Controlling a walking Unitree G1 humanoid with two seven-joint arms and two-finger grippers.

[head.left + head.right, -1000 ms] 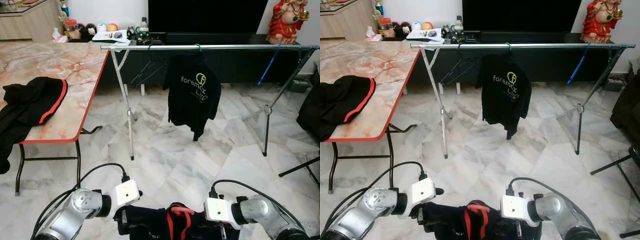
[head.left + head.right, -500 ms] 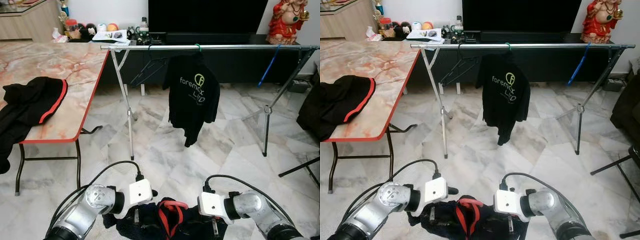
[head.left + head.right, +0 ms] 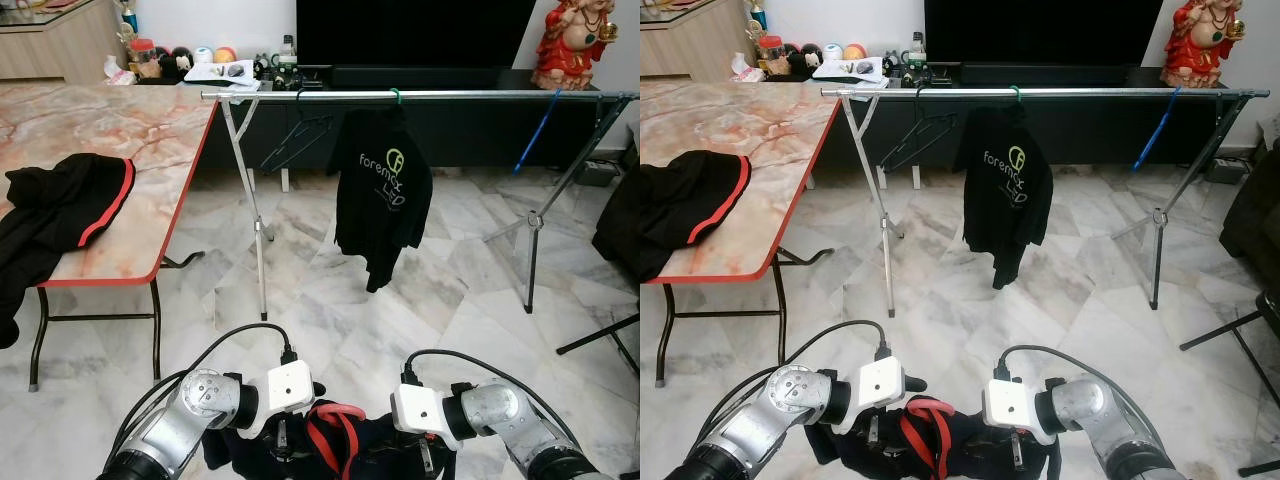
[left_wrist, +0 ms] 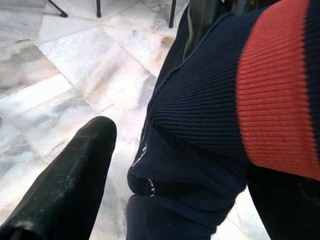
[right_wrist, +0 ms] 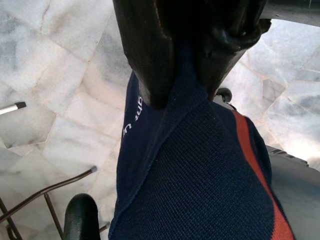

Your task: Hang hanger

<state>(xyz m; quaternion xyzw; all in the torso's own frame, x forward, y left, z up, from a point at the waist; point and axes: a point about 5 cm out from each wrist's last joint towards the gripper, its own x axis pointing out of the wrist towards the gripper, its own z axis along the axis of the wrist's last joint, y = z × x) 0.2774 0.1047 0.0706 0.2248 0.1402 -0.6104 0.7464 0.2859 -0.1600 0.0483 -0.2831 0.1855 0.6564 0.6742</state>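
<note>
Over veined marble floor [image 3: 330, 320], only the right claw pinches ribbed navy-red knit [image 5: 210, 165].

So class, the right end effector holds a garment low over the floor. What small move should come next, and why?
Probably close the left end effector on the garment. Only the right end effector grips it low, well below the rail, where a black shirt already hangs.

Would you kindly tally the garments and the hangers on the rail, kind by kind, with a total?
Garments: 3 (navy garment with red trim held by the right gripper; black shirt on the rail; black jacket with red trim on the table)
Bare hangers on the rail: 2 (black hanger; blue hanger)
Total: 5
</note>
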